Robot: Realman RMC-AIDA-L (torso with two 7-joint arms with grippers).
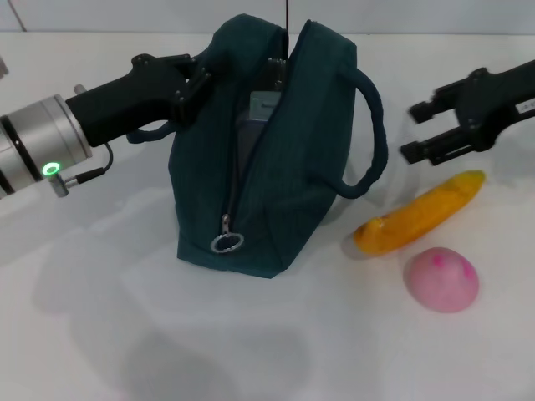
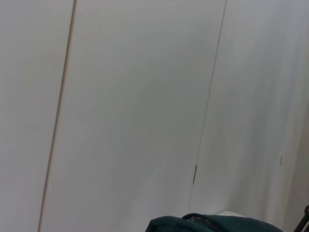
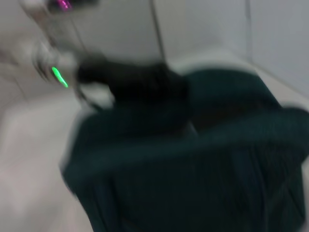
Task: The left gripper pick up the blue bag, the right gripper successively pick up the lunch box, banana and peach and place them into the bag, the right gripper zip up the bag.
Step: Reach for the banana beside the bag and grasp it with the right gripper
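Right gripper [image 1: 415, 129] gapes, holding nothing, at two o'clock from the bag [image 1: 276, 167]; lunch box [image 1: 261, 113] inside; left gripper [image 1: 199, 79] clamps the bag's rim.

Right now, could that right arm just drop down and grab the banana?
Probably yes. The right gripper hangs open just above the banana, nothing between them; the peach and blue bag sit clear.

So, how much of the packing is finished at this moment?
The lunch box already sits inside the open blue bag, which the left claw holds by its upper edge. The right claw is open above the banana. Banana, peach and zipper are still left.
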